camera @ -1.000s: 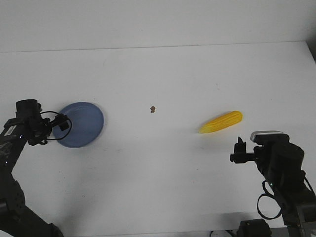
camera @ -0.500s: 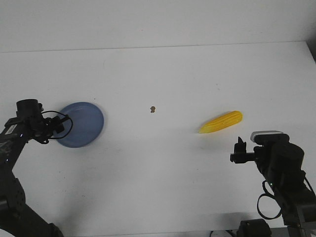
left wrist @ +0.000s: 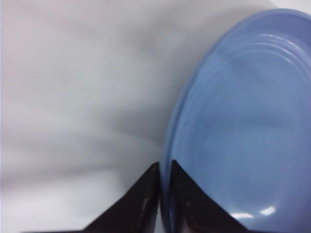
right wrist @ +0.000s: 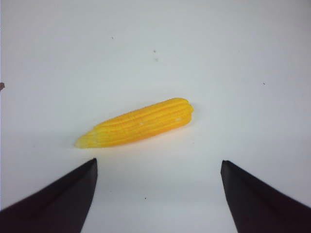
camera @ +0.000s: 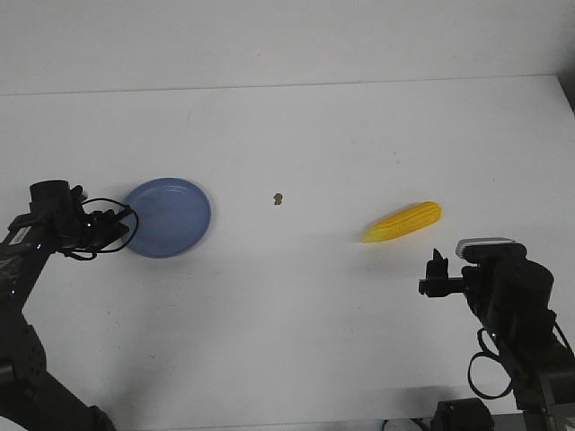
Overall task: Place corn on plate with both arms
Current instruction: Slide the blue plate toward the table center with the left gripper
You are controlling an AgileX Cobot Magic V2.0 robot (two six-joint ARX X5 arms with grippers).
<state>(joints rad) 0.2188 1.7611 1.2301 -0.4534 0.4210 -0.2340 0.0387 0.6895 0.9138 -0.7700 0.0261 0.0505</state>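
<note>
White and nearly bare, the tabletop [camera: 296, 144] carried only the task's things and a small brown speck [camera: 278, 198] near its middle. Over the last second the plate [camera: 168, 216] had slid toward the centre, away from the left edge where it first lay, and in the front view the wrist block still partly covered its left edge. The left tool [left wrist: 164, 194] was clenched on the plate's rim, one pointed tip outside the rim and the other inside, with barely a slit between them, so the shift looked like a drag by that arm rather than a lift; whether the plate had left the surface at all could not be told. The corn [camera: 403, 222] lay unmoved on the right half of the tabletop, its tapered end toward the plate, well apart from it. The right tool [right wrist: 158, 194] hung released just short of the corn, its two tips spread wider than the cob's length in the wrist view and touching nothing. By my reading the plate was being brought nearer to shorten the corn's trip, while the pickup itself had not yet begun.
</note>
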